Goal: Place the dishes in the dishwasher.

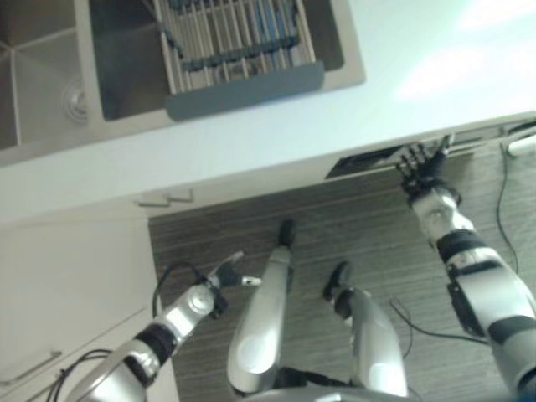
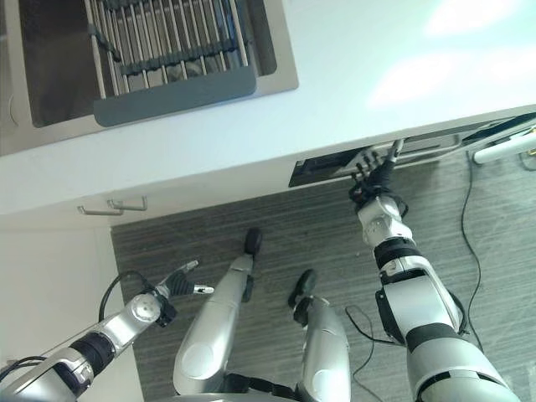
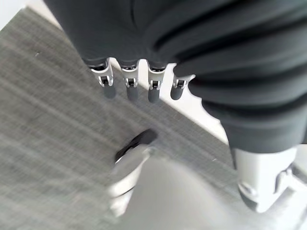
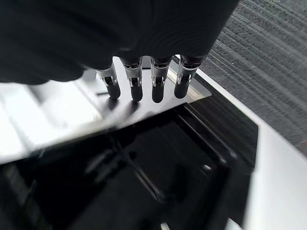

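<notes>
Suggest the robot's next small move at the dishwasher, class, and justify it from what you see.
Probably curl the right hand over the dishwasher door edge and pull. The door stands only slightly ajar under the counter, fingers straight at its top edge, gripping nothing.

A smooth, shiny white bench (image 1: 276, 142) is seen. The rack (image 1: 230, 38) is made of metal wires. The floor (image 1: 352, 226) looks rough and striped.

no readable text, labels or numbers
</notes>
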Controlling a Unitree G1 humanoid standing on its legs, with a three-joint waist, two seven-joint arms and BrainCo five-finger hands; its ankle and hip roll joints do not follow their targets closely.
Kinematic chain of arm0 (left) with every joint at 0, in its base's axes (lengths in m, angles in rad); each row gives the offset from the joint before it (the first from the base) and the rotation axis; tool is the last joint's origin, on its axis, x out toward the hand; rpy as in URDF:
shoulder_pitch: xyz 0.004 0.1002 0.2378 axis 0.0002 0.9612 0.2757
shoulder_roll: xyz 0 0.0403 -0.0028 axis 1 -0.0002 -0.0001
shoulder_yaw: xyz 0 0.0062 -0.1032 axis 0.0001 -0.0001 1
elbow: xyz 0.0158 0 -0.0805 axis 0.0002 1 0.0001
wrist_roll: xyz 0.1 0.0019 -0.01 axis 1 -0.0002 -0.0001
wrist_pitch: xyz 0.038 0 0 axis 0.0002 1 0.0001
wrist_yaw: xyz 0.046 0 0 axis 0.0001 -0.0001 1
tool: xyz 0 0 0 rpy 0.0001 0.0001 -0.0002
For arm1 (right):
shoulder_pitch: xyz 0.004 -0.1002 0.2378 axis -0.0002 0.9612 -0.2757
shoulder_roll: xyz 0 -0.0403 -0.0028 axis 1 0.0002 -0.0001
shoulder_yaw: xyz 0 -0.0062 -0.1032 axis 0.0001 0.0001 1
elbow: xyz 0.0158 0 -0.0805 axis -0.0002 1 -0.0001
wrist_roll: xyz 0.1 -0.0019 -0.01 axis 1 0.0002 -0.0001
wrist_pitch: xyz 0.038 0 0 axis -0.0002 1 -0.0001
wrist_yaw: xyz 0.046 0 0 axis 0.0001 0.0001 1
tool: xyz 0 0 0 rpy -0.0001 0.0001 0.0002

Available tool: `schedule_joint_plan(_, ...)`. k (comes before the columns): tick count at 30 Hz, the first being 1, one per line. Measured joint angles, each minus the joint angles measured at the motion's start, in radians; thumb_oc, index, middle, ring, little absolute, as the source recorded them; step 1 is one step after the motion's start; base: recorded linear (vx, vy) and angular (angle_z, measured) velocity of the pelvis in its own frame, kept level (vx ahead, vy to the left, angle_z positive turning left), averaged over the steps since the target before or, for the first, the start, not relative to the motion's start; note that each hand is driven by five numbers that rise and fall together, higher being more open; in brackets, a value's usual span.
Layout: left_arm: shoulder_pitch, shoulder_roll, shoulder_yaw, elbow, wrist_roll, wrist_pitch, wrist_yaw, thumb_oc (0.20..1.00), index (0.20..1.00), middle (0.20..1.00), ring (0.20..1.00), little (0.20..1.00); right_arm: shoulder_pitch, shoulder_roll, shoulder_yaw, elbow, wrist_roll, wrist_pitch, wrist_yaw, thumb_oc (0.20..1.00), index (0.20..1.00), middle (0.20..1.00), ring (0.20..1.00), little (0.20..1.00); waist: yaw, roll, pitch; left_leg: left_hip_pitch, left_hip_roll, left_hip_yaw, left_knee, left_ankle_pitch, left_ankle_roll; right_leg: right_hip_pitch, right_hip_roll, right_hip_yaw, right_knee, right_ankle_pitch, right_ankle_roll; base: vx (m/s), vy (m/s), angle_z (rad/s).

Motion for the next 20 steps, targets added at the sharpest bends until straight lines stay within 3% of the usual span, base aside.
schedule_joint_plan(3, 0.009, 0.005, 0.056, -0.076, -0.028, -0.014, 0.0, 1.0, 1.0, 1.0, 1.0, 1.0, 0.071, -0.006, 0.056, -0.094, -0.066, 0.044, 0.045, 1.0, 1.0, 1.0, 1.0, 1.0, -0.004, -0.007, -0.006, 0.089, 0.02, 0.028, -0.087, 0.013, -0.006, 0.078, 0.021, 0.006, -0.087, 0.028, -0.001, 0.01, -0.073, -0.17)
schedule_joint_plan(6, 0.03, 0.004, 0.131, -0.192, -0.216, -0.02, -0.103, 1.0, 1.0, 1.0, 1.0, 1.0, 0.153, -0.009, 0.051, -0.287, -0.083, 0.048, 0.125, 1.0, 1.0, 1.0, 1.0, 1.0, -0.027, -0.015, -0.016, 0.154, 0.028, 0.043, -0.131, 0.026, -0.008, 0.137, 0.035, 0.014, -0.137, 0.05, -0.001, 0.01, -0.103, -0.16)
schedule_joint_plan(8, 0.05, -0.056, 0.195, -0.225, -0.385, -0.021, -0.185, 1.0, 1.0, 1.0, 1.0, 1.0, 0.254, 0.014, 0.056, -0.347, -0.081, 0.071, 0.157, 1.0, 1.0, 1.0, 1.0, 1.0, -0.041, -0.046, -0.088, 0.177, 0.034, 0.055, -0.163, 0.037, -0.01, 0.172, 0.05, 0.019, -0.207, 0.072, -0.001, 0.04, -0.125, -0.11)
schedule_joint_plan(10, 0.072, -0.131, 0.25, -0.173, -0.453, 0.0, -0.213, 1.0, 1.0, 1.0, 1.0, 1.0, 0.347, 0.054, 0.049, -0.377, -0.063, 0.071, 0.161, 1.0, 1.0, 1.0, 1.0, 1.0, -0.062, -0.067, -0.126, 0.231, 0.033, 0.064, -0.188, 0.037, -0.011, 0.235, 0.054, 0.018, -0.254, 0.077, 0.003, 0.07, -0.071, -0.01)
schedule_joint_plan(12, 0.112, -0.213, 0.301, -0.029, -0.491, 0.02, -0.253, 1.0, 1.0, 1.0, 1.0, 1.0, 0.48, 0.121, 0.053, -0.389, -0.056, 0.083, 0.159, 1.0, 1.0, 1.0, 1.0, 1.0, -0.1, -0.092, -0.237, 0.281, 0.033, 0.087, -0.239, 0.035, -0.013, 0.281, 0.062, 0.031, -0.319, 0.089, 0.005, 0.07, 0.014, -0.22)
schedule_joint_plan(13, 0.135, -0.21, 0.285, -0.015, -0.491, 0.035, -0.277, 1.0, 1.0, 1.0, 1.0, 1.0, 0.52, 0.132, 0.06, -0.382, -0.066, 0.087, 0.156, 1.0, 1.0, 1.0, 1.0, 1.0, -0.116, -0.094, -0.267, 0.3, 0.033, 0.099, -0.247, 0.034, -0.015, 0.302, 0.065, 0.04, -0.341, 0.093, 0.006, 0.07, 0.033, -0.35)
schedule_joint_plan(16, 0.187, -0.242, 0.265, 0.019, -0.485, 0.049, -0.338, 1.0, 1.0, 1.0, 1.0, 1.0, 0.692, 0.118, 0.053, -0.335, -0.152, 0.088, 0.154, 1.0, 1.0, 1.0, 1.0, 1.0, -0.17, -0.072, -0.34, 0.333, 0.036, 0.132, -0.248, 0.013, -0.019, 0.333, 0.066, 0.063, -0.373, 0.103, 0.008, 0.07, 0.006, -0.28)
schedule_joint_plan(20, 0.184, -0.28, 0.275, 0.242, -0.445, 0.095, -0.377, 1.0, 1.0, 1.0, 1.0, 1.0, 0.838, 0.149, 0.055, -0.135, -0.255, 0.107, 0.177, 1.0, 1.0, 1.0, 1.0, 1.0, -0.229, -0.043, -0.424, 0.381, 0.048, 0.173, -0.251, -0.008, -0.027, 0.364, 0.071, 0.108, -0.387, 0.104, 0.007, 0.05, 0.0, -0.41)
